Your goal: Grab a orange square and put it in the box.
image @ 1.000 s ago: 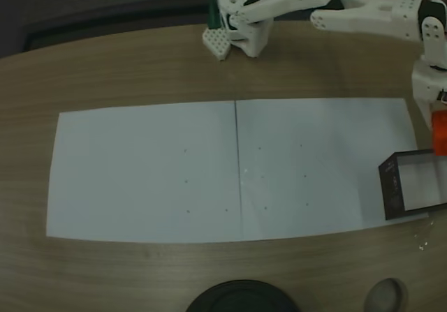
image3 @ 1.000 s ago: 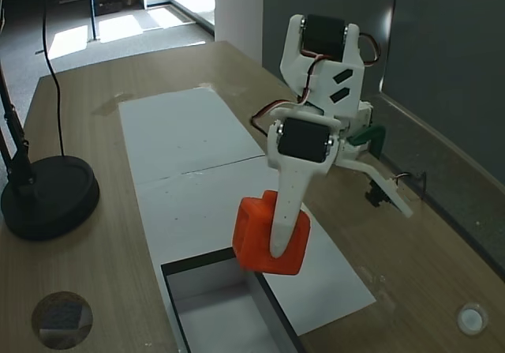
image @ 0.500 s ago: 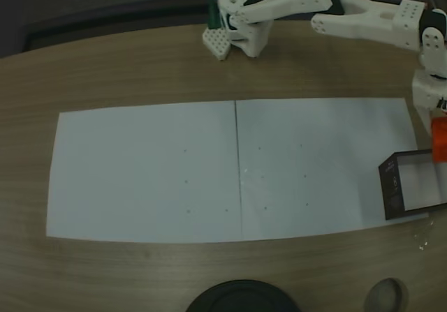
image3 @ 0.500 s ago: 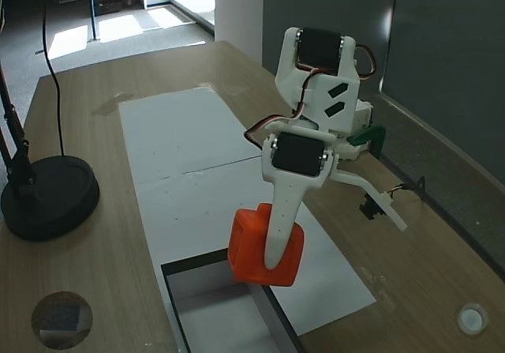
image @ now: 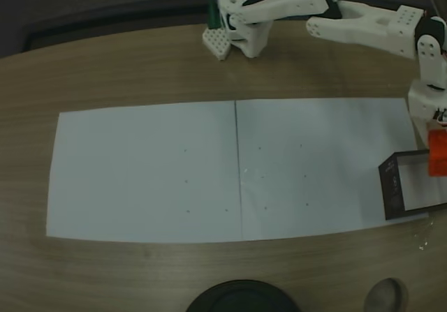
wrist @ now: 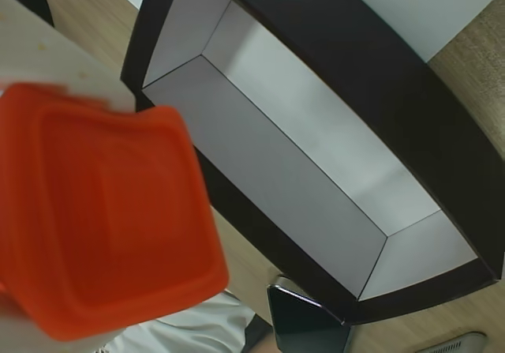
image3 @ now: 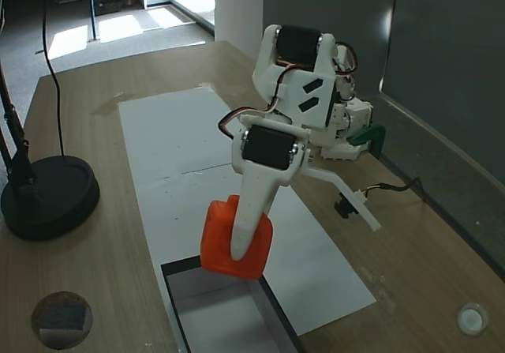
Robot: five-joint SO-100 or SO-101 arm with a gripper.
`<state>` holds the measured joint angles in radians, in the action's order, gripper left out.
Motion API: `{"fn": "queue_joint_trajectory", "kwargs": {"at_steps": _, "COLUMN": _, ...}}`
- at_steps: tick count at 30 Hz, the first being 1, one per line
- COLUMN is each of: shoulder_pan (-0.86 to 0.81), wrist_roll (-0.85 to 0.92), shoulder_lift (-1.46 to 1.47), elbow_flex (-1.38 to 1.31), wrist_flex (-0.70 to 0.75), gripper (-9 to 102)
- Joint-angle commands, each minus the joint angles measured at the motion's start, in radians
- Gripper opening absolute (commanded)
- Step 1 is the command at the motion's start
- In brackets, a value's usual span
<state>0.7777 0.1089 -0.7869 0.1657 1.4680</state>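
Counter [image: 140, 68]: wood grain, carrying two white sheets laid edge to edge; their seam runs top to bottom in a fixed view [image: 237, 169].

Arm [image: 363, 26]: white, based at the counter's far edge, reaching to the right edge of that view. In a fixed view [image3: 288, 92] it folds over and points down toward the near end of the paper [image3: 189, 155].

Lamp base [image3: 47, 195]: round, black, standing on bare wood left of the paper in this view, with a thin stem rising from it. In a fixed view just its rim shows at the bottom edge [image: 241, 298].

Box [image3: 229, 317]: dark thin walls, pale floor, open top, cut off by the bottom edge. In a fixed view [image: 392, 190] it sits at the right end of the paper, long axis left to right. The wrist view [wrist: 331, 108] looks straight into it; the interior holds nothing, and the long axis runs from upper left to lower right.

Square [image3: 233, 238]: orange, clasped between the fingers [image3: 248, 223], one white finger lying down its visible face. It hangs tilted above the box's far wall, clear of the floor. In a fixed view [image: 437, 151] it overlaps the box's far rim. The wrist view [wrist: 102, 211] shows one broad face, blurred, with a raised inner border, corners rounded, beside the box's opening.
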Motion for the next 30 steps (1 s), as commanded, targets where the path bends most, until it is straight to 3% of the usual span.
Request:
{"fn": "queue_joint_trajectory", "kwargs": {"at_steps": 1, "shoulder_pan": 0.017, "wrist_roll": -0.005, "shoulder_lift": -0.028, "elbow_flex": -0.051, "wrist_flex": -0.020, "gripper": 14}}
{"fn": "queue_joint_trajectory", "kwargs": {"at_steps": 9, "shoulder_pan": 0.021, "wrist_roll": -0.008, "shoulder_lift": -0.026, "elbow_flex": -0.049, "wrist_flex": -0.018, "gripper": 15}}
{"fn": "queue_joint_trajectory", "kwargs": {"at_steps": 15, "shoulder_pan": 0.008, "wrist_roll": -0.081, "shoulder_lift": -0.026, "elbow_flex": -0.049, "wrist_flex": -0.015, "gripper": 30}}
{"fn": "queue_joint_trajectory", "kwargs": {"at_steps": 24, "shoulder_pan": -0.005, "wrist_roll": -0.083, "shoulder_lift": -0.029, "elbow_flex": -0.049, "wrist_flex": -0.006, "gripper": 31}}
{"fn": "queue_joint_trajectory", "kwargs": {"at_steps": 27, "shoulder_pan": -0.026, "wrist_roll": -0.080, "shoulder_lift": -0.041, "elbow_flex": -0.049, "wrist_flex": 0.015, "gripper": 26}}
{"fn": "queue_joint_trajectory", "kwargs": {"at_steps": 30, "shoulder_pan": -0.101, "wrist_roll": -0.078, "shoulder_lift": -0.061, "elbow_flex": -0.077, "wrist_flex": 0.083, "gripper": 12}}
